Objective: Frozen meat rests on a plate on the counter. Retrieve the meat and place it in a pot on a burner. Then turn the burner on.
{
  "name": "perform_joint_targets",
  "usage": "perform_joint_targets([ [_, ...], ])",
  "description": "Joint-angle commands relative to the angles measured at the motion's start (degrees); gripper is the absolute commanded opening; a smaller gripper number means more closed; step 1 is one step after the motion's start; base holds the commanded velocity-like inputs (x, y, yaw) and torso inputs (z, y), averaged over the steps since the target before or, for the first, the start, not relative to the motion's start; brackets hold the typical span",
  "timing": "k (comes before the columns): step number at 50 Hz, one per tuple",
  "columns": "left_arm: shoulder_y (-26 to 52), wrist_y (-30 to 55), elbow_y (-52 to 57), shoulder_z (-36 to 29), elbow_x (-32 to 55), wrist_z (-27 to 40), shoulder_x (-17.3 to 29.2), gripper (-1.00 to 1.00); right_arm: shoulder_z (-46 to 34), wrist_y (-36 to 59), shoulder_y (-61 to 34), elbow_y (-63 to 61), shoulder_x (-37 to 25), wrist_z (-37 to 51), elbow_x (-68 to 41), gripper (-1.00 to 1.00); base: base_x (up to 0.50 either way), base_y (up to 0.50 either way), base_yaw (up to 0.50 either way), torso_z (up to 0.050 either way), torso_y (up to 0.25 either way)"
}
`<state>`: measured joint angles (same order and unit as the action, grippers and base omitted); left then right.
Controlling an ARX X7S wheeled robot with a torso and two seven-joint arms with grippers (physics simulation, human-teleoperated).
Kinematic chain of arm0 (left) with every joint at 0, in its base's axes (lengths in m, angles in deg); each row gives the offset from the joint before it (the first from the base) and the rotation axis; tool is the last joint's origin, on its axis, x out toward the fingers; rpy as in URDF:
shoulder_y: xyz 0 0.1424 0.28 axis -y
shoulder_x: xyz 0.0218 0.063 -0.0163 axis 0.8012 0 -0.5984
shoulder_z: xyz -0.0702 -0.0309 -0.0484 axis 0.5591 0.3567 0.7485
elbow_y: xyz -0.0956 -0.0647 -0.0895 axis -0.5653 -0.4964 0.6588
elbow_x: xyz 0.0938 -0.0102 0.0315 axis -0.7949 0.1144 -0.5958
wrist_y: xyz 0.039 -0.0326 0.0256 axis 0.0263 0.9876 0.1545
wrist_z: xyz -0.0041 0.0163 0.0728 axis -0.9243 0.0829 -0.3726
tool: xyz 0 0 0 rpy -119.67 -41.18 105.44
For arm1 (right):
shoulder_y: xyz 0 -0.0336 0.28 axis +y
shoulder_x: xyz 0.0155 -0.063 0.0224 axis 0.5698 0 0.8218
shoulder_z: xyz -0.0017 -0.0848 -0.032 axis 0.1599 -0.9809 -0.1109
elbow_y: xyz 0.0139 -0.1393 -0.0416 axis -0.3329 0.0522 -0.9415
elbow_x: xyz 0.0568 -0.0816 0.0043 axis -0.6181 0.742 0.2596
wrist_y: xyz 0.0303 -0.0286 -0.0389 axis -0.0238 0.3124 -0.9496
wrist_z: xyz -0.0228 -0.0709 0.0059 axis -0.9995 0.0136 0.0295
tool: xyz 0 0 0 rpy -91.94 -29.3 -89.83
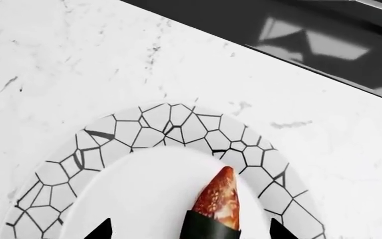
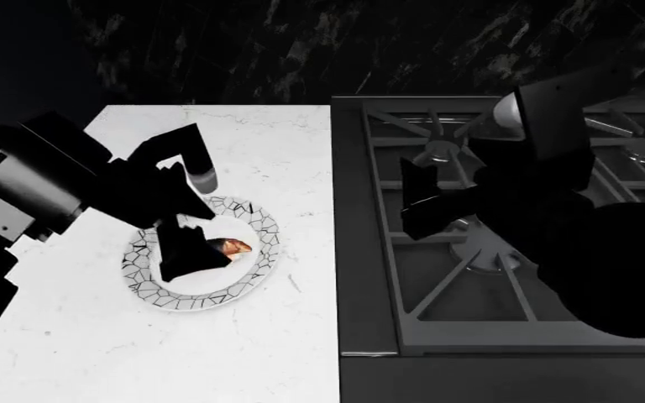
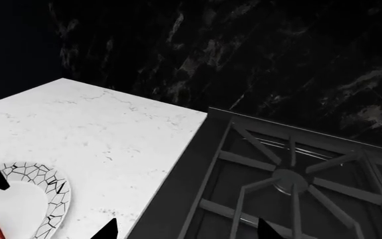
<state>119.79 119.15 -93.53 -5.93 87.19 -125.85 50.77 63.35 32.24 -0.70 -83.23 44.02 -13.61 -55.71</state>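
The meat (image 1: 219,201), red-orange with a dark band, lies on the white middle of the plate (image 1: 177,124), which has a black cracked-line rim and rests on the counter (image 1: 65,59). My left gripper (image 1: 191,230) is open, with one fingertip on each side of the meat and a gap to both. In the head view the left gripper (image 2: 194,252) hangs over the plate (image 2: 249,281), hiding part of the meat (image 2: 234,246). My right gripper (image 3: 185,230) is open and holds nothing, above the stove's edge. A burner (image 3: 289,178) sits under its grate. The pot is out of view.
The dark grey stove top (image 2: 368,277) adjoins the counter (image 2: 278,353) on the right, with cast-iron grates (image 2: 457,277) over several burners. A black marbled wall (image 2: 300,50) runs along the back. My right arm (image 2: 547,193) hangs over the stove.
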Motion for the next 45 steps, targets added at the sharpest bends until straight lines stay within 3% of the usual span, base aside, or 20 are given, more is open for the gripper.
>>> perform_joint_targets([
  [1,-0.69,-0.29,0.12,-1.20,-0.52,-0.05,-0.24,1.00,-0.27,-0.70,0.24,-0.04,-0.22,-0.33,0.17,1.00,0.00,0.00,0.00,0.000,0.000],
  [38,-1.74,1.20,2.21,-3.54,-1.20,0.53,1.06,1.00,-1.07,-2.08,0.32,-0.11,-0.82,-0.44,-0.02,1.00,0.00,0.00,0.00,0.000,0.000],
  [39,-1.70,1.28,2.38,-3.49,-1.14,0.57,1.10,-1.00,-1.08,-2.10,0.31,-0.11,-0.84,-0.43,-0.04,1.00,0.00,0.00,0.00,0.000,0.000],
  [45,-1.50,1.28,2.49,-3.36,-1.01,0.71,1.09,-1.00,-1.26,-2.27,0.20,-0.01,-0.95,-0.53,-0.02,1.00,0.00,0.00,0.00,0.000,0.000],
])
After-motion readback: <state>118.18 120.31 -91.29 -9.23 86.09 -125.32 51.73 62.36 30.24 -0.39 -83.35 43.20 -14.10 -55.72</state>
